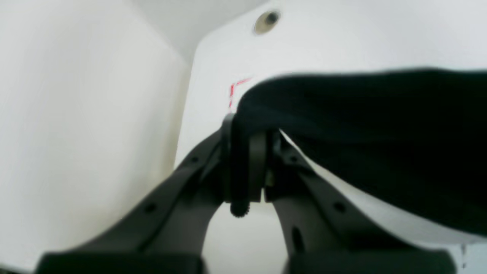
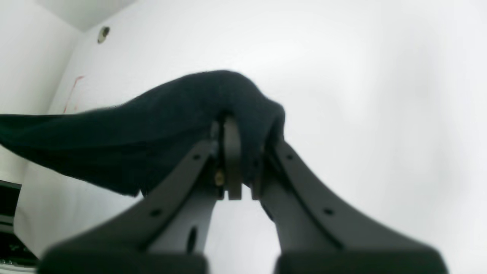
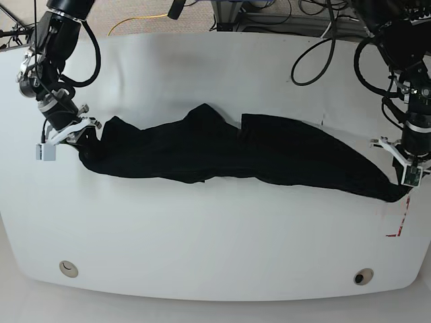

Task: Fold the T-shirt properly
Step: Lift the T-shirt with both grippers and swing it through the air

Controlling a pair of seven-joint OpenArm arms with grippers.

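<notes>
The shirt [image 3: 236, 158] is held up in a long band over the table [image 3: 215, 249], each end pinched by a claw, left [image 3: 403, 180] and right [image 3: 86, 134], equally near.

Bright, even light; blurred wrist views, soft shadows.

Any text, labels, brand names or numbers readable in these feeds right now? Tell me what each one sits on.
None readable in any view.
T-shirt: plain black where it shows; no print or label visible.
Table: only red corner marks, lines rather than letters.
Left gripper and right gripper: dark fingers shut on the fabric, no markings legible.
Grey block by the right gripper: too small to read.
</notes>
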